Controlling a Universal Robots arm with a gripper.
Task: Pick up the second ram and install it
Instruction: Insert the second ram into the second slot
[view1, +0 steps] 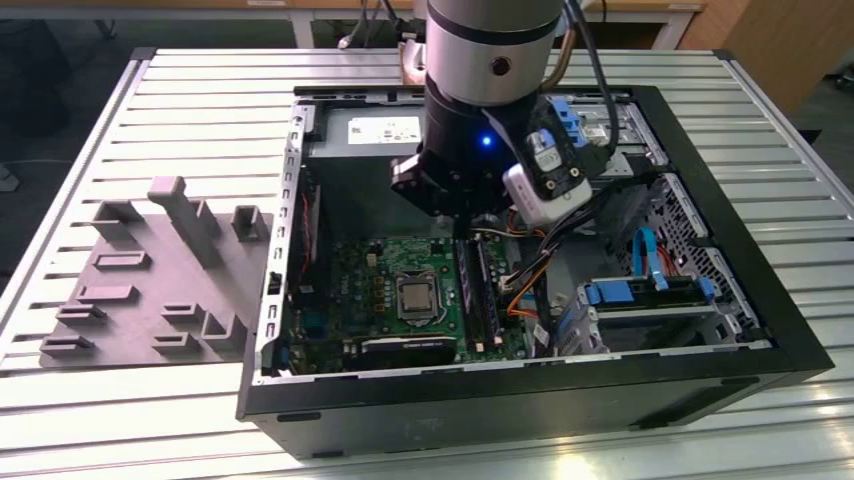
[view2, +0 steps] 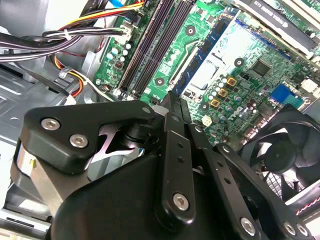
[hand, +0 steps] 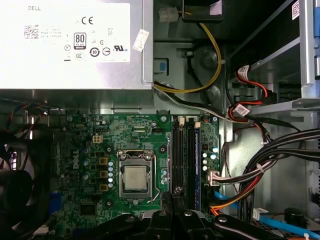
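The black metal 2-fingered gripper (view2: 174, 102) is being held with its jaws drawn together, tips nearly touching; whether anything thin is being pinched between them cannot be told. Directly beneath those tips, the second ram (view1: 477, 290), a thin dark grey-black memory stick, is being seen standing on edge in the bank of long black slots (hand: 190, 160), running away from the gripper along the wide green circuit board (hand: 90, 150). It is being judged as lifted and placed, with only full seating left unconfirmed. Beyond, the open black steel computer case (view1: 534, 400) is being shown on the table, and the flat grey plastic holder with upright posts (view1: 134, 290) is lying beside it at the exterior view's left.
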